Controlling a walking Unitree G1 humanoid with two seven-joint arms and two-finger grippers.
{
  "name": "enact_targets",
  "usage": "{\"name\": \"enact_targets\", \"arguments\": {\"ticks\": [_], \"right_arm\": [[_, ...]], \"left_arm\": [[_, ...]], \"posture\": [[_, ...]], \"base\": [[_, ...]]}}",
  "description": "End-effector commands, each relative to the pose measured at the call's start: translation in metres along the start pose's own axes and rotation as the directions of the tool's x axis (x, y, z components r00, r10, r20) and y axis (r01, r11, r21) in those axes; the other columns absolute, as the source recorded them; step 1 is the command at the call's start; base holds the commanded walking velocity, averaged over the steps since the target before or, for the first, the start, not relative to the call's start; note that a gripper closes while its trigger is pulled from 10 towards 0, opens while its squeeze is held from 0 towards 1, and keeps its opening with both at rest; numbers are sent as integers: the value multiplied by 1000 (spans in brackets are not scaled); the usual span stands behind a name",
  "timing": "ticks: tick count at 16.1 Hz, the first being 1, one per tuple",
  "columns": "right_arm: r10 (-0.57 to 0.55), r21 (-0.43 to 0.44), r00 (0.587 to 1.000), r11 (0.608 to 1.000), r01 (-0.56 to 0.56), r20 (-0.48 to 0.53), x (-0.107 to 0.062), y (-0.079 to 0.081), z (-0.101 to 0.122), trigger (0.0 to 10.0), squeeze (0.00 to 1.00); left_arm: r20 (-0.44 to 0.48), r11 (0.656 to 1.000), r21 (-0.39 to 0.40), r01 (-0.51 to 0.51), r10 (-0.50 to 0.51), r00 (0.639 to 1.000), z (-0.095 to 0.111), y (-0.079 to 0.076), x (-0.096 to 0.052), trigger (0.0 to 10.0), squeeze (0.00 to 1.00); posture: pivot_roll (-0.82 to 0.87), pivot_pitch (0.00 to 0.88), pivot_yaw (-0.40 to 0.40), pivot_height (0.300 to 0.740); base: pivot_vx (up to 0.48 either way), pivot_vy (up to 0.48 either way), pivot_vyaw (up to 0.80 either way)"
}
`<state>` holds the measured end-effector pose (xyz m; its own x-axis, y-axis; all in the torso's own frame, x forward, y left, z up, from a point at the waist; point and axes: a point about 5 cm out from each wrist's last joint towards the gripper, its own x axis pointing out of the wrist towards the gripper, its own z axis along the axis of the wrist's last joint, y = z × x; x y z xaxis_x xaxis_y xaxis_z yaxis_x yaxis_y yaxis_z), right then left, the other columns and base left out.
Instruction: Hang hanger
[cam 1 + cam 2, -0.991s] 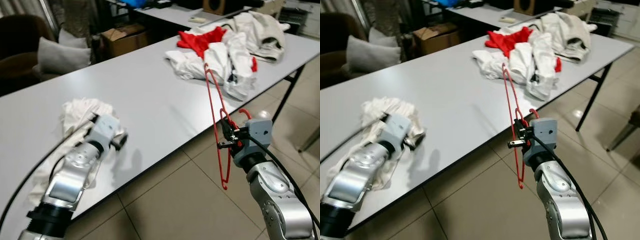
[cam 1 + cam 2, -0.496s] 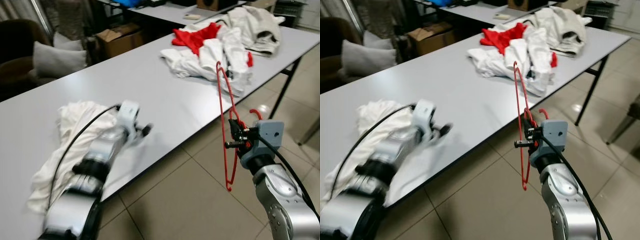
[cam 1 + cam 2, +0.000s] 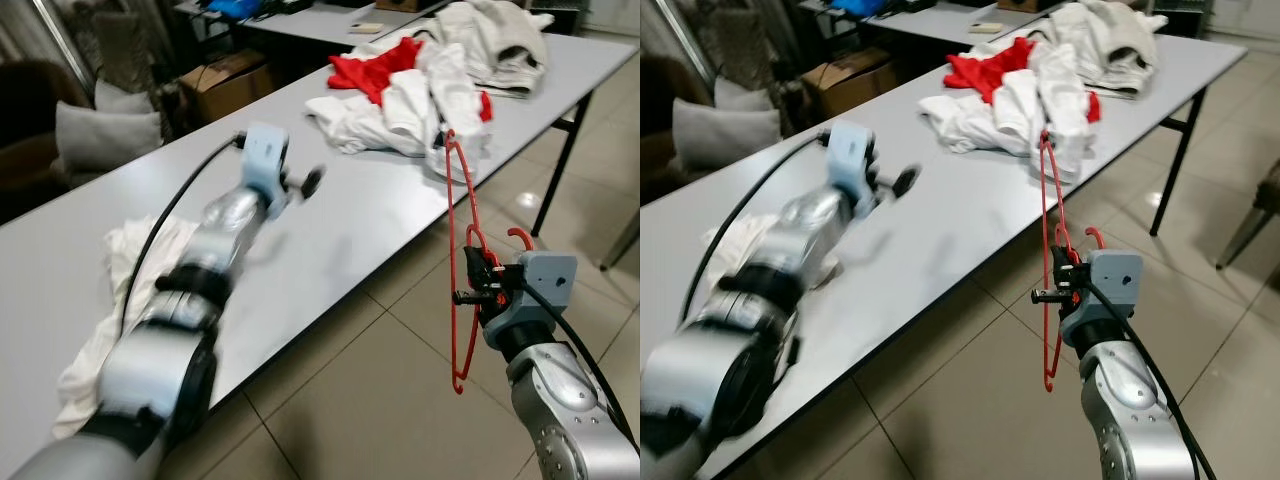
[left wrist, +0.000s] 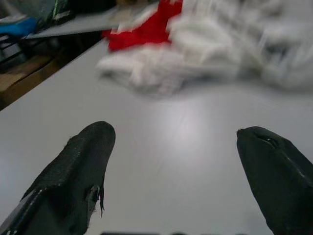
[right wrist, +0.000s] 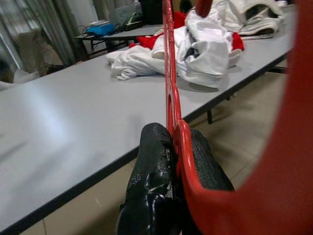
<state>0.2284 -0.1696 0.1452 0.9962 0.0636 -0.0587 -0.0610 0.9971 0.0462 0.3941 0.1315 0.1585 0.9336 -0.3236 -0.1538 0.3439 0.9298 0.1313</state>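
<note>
A red wire hanger (image 5: 168, 73) stands upright off the table's front edge, over the tiled floor. My right gripper (image 3: 478, 286) is shut on its middle, just under the hook (image 3: 518, 236); the two black fingers (image 5: 151, 161) pinch the wire. My left gripper (image 3: 300, 181) is stretched out above the grey table (image 3: 350, 215), open, with nothing between its fingers (image 4: 85, 156). It points toward a pile of white and red clothes (image 3: 420, 85) at the table's far right end.
A crumpled white cloth (image 3: 125, 265) lies on the table's near left, beside my left arm. Black table legs (image 3: 560, 170) stand at the right end. A cardboard box (image 3: 225, 75), a cushion (image 3: 95, 130) and another table (image 3: 320, 18) lie beyond.
My left arm has swung forward from beside the white cloth, out over the table toward the clothes pile. The right gripper keeps its hold on the hanger, about where it was.
</note>
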Motion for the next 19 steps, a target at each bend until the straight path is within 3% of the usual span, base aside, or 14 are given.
{"name": "enact_targets", "arguments": {"ticks": [1,2,5,7,8,9,10,12,16,19], "right_arm": [[16,1,1000,1000,-16,10,-1,6,4,10000,0],[12,12,1000,1000,-12,7,-1,3,3,10000,0],[19,32,1000,999,-18,-16,-1,0,-2,10000,0],[13,2,1000,1000,-13,-26,2,-3,-2,10000,0],[33,13,999,999,-33,-17,3,2,-1,10000,0],[59,15,998,998,-58,-30,4,7,-4,10000,0],[86,19,996,996,-85,-35,5,12,-4,10000,0],[113,28,993,993,-112,-21,10,17,-1,10000,0],[84,21,995,996,-83,-47,14,8,-11,10000,0],[37,61,999,998,-34,-36,19,5,-9,10000,0]], "left_arm": [[-34,997,46,-65,67,997,-12,15,-10,10000,0],[-36,996,33,-84,86,996,-21,17,-19,10000,1000],[0,985,10,-170,170,985,-31,23,-47,10000,1000],[35,977,-65,-201,204,978,-30,24,-56,10000,1000],[69,969,-127,-213,223,972,-32,23,-68,10000,1000],[27,966,-103,-236,240,970,-40,25,-78,10000,71],[12,958,-75,-278,280,960,-43,29,-86,10000,0],[-16,945,14,-328,328,945,-45,34,-91,10000,0],[-115,973,-37,-229,223,968,-60,14,-74,10000,0],[-173,967,32,-253,255,951,-69,20,-65,10000,0]], "posture": [[-289,0,215,740],[-274,0,201,740],[-235,0,172,740],[-228,0,160,740],[-219,0,140,740],[-202,0,127,740],[-200,0,112,740],[-208,0,99,740],[-190,0,126,740],[-195,0,146,740]], "base": [[0,0,0],[0,0,0],[0,0,0],[0,0,0],[0,0,0],[0,0,0],[0,0,0],[0,0,0],[0,0,0],[0,0,0]]}}
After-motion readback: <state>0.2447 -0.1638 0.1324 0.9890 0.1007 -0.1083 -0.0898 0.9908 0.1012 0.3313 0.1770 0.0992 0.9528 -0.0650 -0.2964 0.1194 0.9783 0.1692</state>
